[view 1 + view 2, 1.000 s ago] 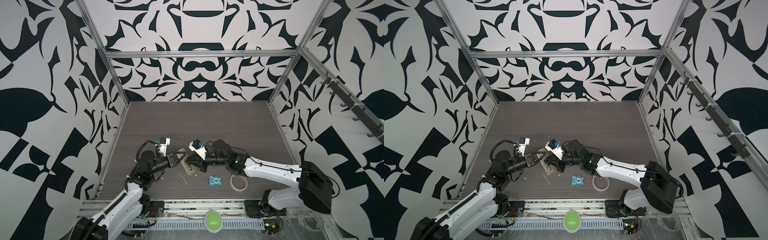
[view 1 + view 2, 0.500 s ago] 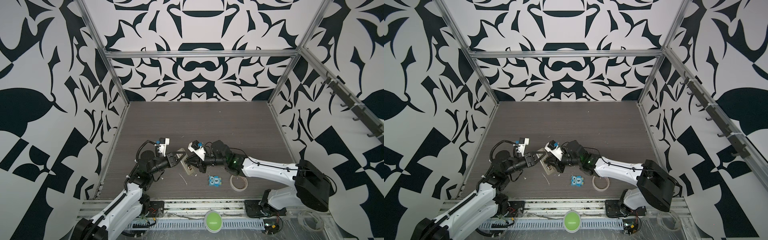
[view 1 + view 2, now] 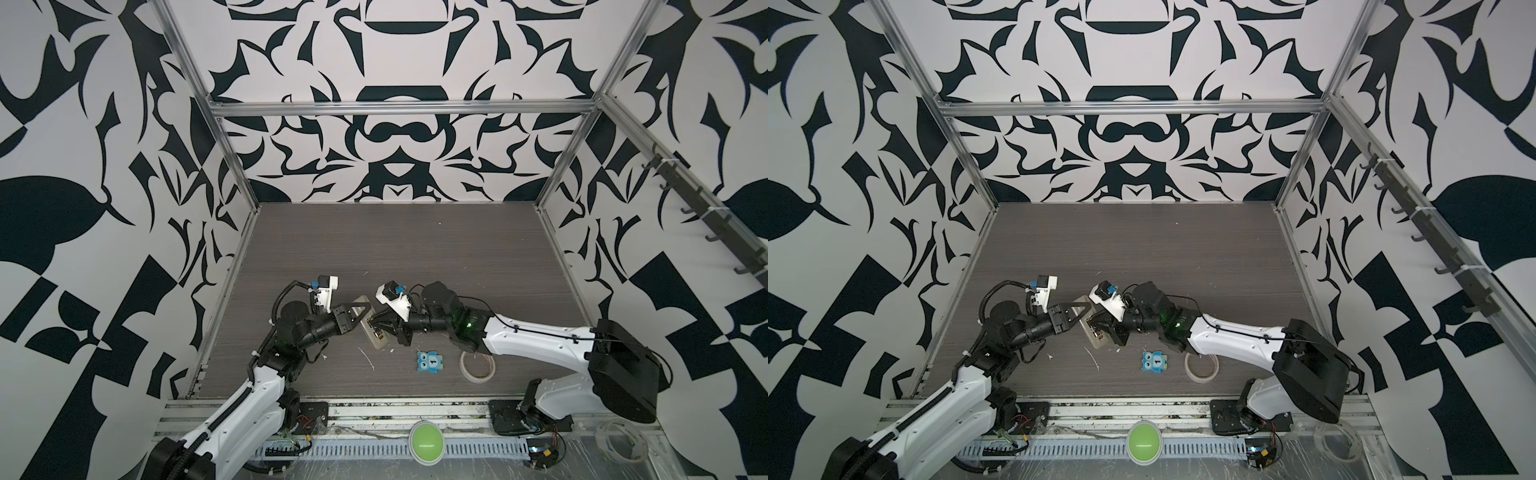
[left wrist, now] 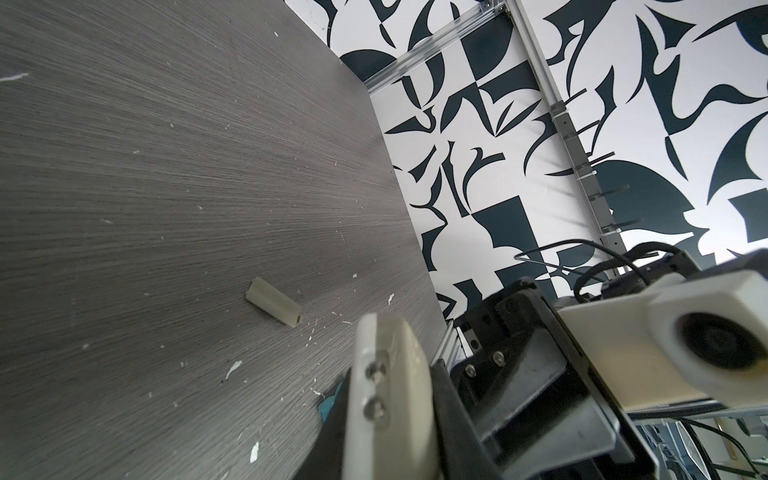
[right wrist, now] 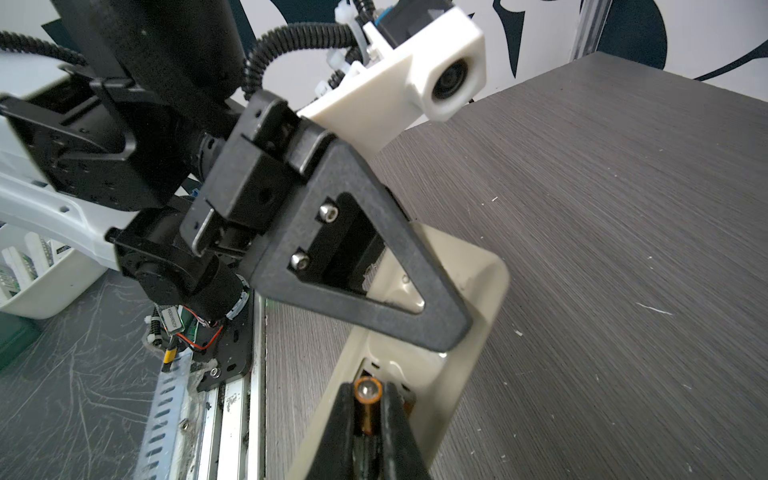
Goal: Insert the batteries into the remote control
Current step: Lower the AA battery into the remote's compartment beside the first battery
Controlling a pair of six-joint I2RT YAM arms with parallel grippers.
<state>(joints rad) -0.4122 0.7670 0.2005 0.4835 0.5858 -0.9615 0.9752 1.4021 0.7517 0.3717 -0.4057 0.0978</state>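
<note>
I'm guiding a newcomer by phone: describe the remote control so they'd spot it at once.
On the grey wood-grain table, look toward the near edge, where the left gripper and right gripper meet. The remote control sits between them: a slim off-white bar with an open battery bay, unlike the square blue owl tile and the round tape ring nearby.

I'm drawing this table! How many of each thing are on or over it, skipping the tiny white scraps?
remote control: 1
battery in plain sight: 1
blue owl tile: 1
tape roll: 1
off-white plastic piece: 1
Total: 5
</note>
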